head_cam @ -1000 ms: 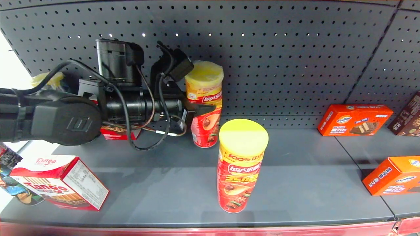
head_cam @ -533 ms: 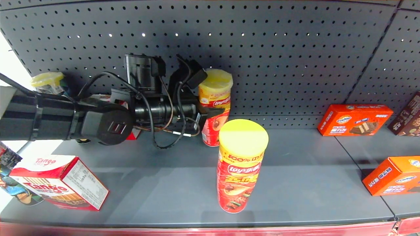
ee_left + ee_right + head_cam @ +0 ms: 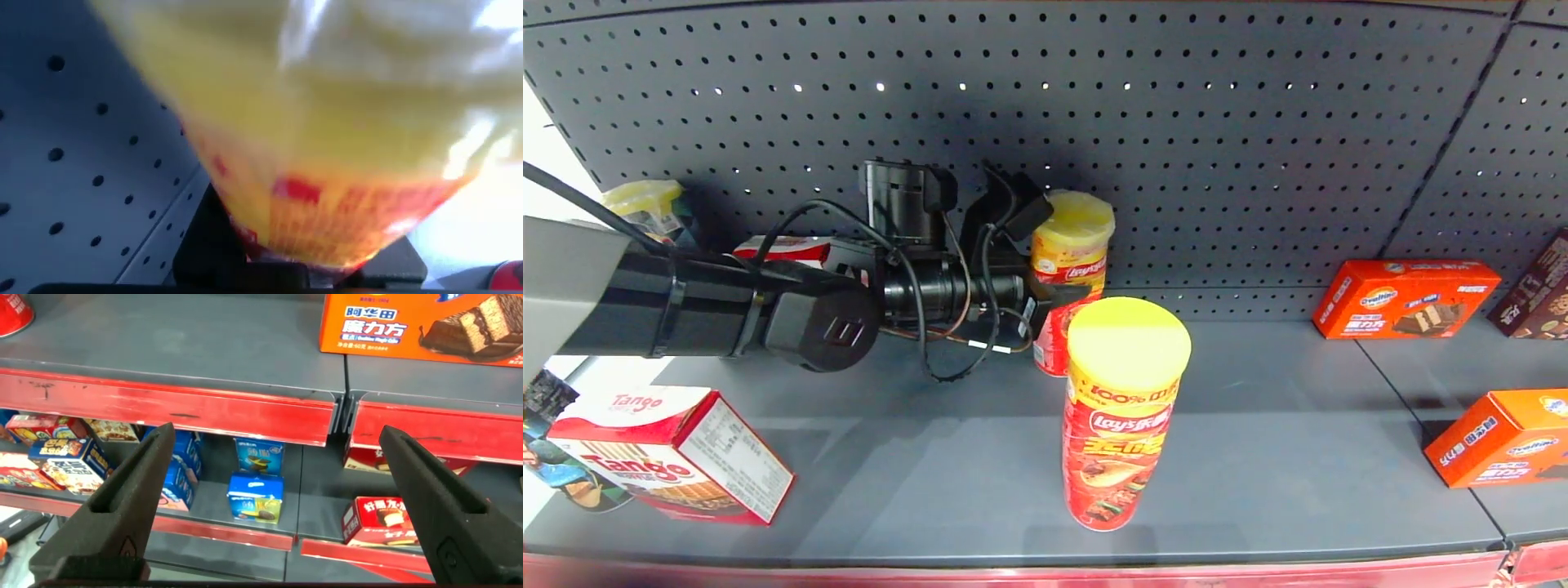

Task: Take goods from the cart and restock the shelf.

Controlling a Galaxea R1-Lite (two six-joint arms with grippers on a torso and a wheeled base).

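The chip can (image 3: 1074, 224), yellow-lidded with a red lower body, stood roughly upright at the back of the grey shelf (image 3: 1282, 457), close to the pegboard (image 3: 1217, 122). The left pincer (image 3: 1065, 297) pinched it around its middle from the robot's left. In the left wrist view the can's wall (image 3: 327, 155) sat very close to the camera, with the pegboard (image 3: 73, 155) beside it. Whether its base rested on the shelf could not be told.

A second chip can (image 3: 1121, 408) stood upright just in front of it, nearer the shelf's edge. A wafer box (image 3: 678, 465) lay at the front left corner. Orange boxes (image 3: 1405, 298) (image 3: 1499, 437) lay well apart to the right.

The right pincer (image 3: 276, 429) was spread wide and held nothing, facing a red shelf edge (image 3: 163, 396) with blue boxes (image 3: 255, 494) on the level below.
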